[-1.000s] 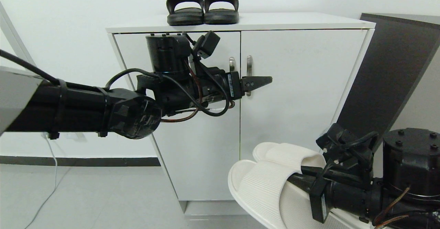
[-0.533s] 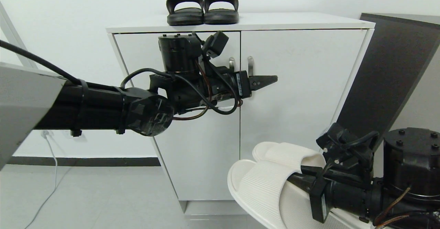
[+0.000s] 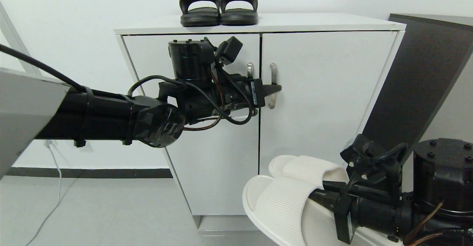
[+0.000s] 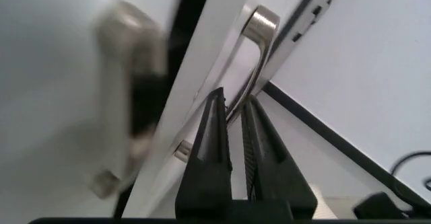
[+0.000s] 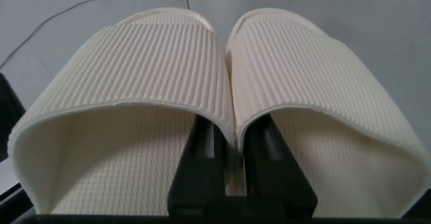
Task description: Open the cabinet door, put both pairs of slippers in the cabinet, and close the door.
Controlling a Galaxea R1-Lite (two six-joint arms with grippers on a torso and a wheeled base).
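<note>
Cabinet handle (image 3: 273,72) pinched between left gripper's (image 3: 278,88) jaws.

A white cabinet (image 3: 325,91) stands on the pale grey floor (image 3: 92,209), with its back to the wall. A pair of black slippers (image 3: 219,7) sits on the flat top surface of the cabinet. The two slippers are side by side and touch each other. They sit above the left door, near the middle of the top. A thin white cable (image 3: 60,187) runs down to the floor, well to the left of the cabinet.
</note>
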